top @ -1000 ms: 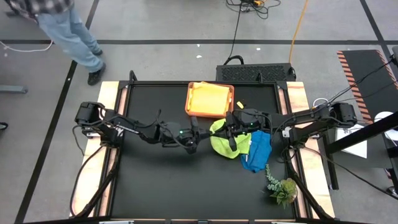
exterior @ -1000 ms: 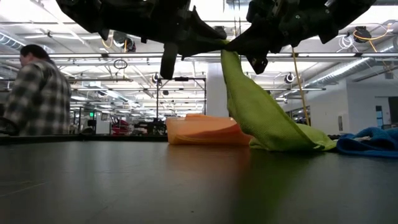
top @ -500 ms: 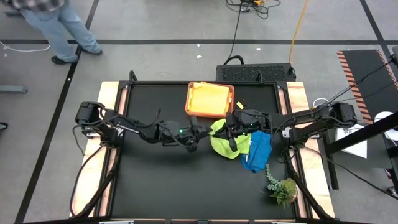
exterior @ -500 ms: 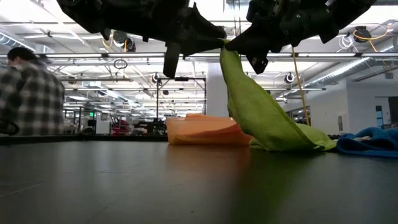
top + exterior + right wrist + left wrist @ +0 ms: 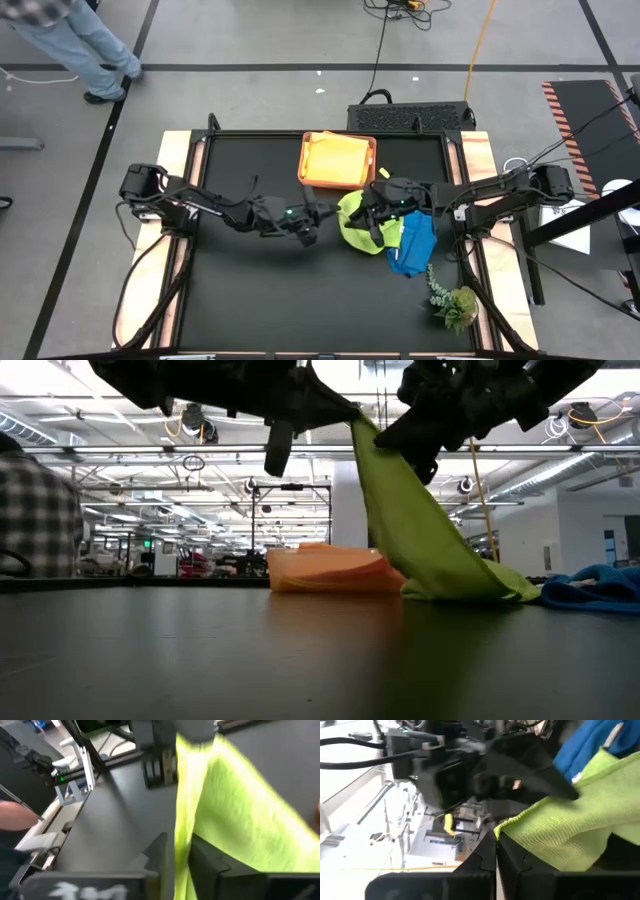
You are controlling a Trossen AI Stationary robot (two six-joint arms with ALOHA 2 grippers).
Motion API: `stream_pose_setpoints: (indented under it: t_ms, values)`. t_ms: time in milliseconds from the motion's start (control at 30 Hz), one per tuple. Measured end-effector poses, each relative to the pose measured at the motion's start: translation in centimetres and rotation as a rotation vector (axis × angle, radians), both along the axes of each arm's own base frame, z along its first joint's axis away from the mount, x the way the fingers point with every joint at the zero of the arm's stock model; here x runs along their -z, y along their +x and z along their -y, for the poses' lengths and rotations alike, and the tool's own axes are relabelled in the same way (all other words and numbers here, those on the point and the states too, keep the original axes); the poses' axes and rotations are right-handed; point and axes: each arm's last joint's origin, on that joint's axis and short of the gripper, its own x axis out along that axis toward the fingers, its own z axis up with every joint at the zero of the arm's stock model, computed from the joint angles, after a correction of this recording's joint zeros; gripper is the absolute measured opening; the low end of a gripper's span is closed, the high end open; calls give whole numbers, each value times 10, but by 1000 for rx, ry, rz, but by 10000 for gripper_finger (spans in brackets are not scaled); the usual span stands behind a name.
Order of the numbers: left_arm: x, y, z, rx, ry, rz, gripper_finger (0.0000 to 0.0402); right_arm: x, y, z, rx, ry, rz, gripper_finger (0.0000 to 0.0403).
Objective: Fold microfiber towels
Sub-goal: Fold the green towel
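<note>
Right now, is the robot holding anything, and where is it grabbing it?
The left gripper is shut on the lime green towel at its raised top corner.

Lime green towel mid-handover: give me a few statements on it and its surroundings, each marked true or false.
1. The lime green towel hangs lifted at one corner, its lower part on the table. True.
2. The left hand is shut on the towel's edge. True.
3. The blue towel lies in the tray. False: it lies on the table beside the lime green towel.
4. The plant sprig rests on top of the blue towel. False: it lies apart, near the table's corner.
</note>
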Motion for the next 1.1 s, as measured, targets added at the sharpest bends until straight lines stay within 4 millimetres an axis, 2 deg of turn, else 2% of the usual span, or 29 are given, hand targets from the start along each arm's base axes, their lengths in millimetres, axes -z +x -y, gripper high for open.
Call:
stream_pose_setpoints:
  t_ms: [167, 267, 500, 733, 967, 1100]
  values:
    - [-10, -5, 0, -44, 12, 22, 3, 6, -3, -7, -17, 14, -75, 114]
    - [-18, -8, -2, -83, 11, 41, 2, 11, -6, -12, -29, 9, -136, 127]
    - [-28, -16, -4, -138, 14, 48, 1, 24, -15, -23, 26, -62, -285, 117]
    - [-46, -26, -8, -200, 3, 93, 1, 44, -26, -27, 64, -19, -354, 95]
    - [-59, -34, -9, -197, -50, 144, 1, 59, -34, -26, 82, 17, -229, 89]
    - [-57, -34, -9, -198, -48, 131, 1, 66, -35, -24, 138, -17, -173, 97]
